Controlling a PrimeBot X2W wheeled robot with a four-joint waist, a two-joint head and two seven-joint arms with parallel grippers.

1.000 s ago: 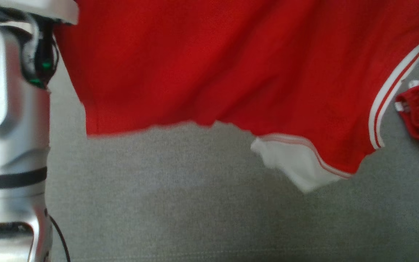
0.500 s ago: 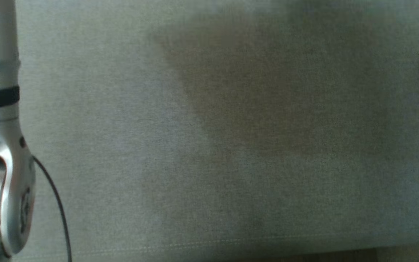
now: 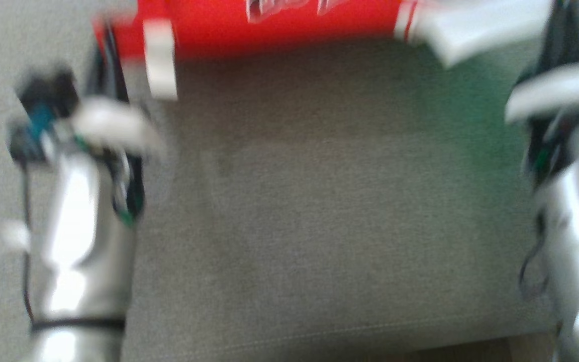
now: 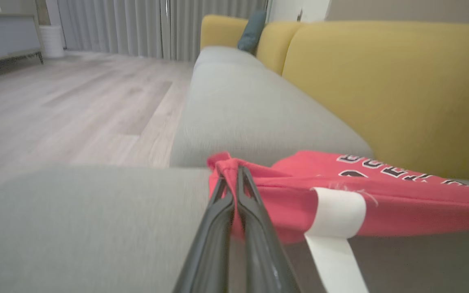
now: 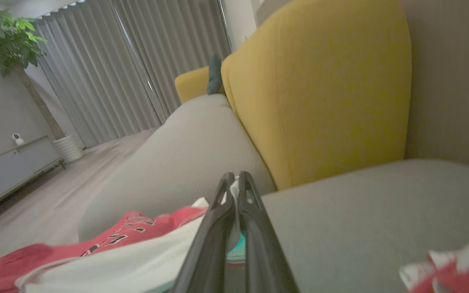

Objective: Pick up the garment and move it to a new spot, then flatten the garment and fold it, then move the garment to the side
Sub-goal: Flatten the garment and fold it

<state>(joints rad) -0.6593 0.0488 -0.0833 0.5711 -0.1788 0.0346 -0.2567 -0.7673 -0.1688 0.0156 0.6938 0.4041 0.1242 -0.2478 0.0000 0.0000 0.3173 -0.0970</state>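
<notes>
I'm working over the grey seat (image 3: 319,211), and the jersey (image 3: 279,25) is stretched as a red band over the middle of the seat, away from the yellow backrest (image 4: 381,89). Its long axis is running left to right across the seat, pulled between my two arms, so neither arm is nearer: each is holding one end. The left gripper (image 4: 234,179) is pinching the bunched red corner, and the right gripper (image 5: 234,183) is clamping the white trim. A second red garment (image 5: 454,264) is sitting at the seat's right end. A second ago the jersey was hanging broad over the seat, though the head camera is swinging too. I'm judging that laying it flat comes next.
</notes>
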